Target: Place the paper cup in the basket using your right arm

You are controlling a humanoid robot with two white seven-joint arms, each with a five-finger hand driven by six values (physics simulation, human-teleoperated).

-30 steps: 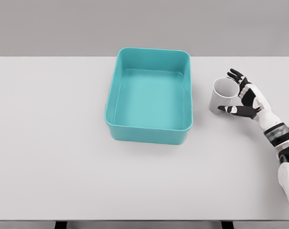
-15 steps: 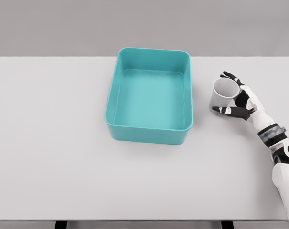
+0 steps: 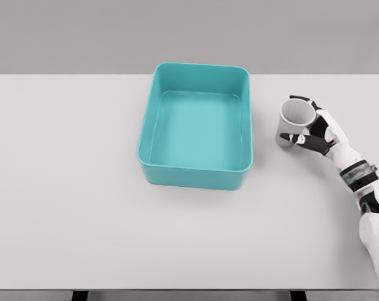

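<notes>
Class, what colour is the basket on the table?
The basket is teal, a blue-green turquoise, seen clearly in the head view.

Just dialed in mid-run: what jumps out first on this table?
The teal basket stands open and holds nothing, at the table's middle. To its right, apart from it, the right hand wraps its fingers around the upright paper cup near the table's right edge.
</notes>
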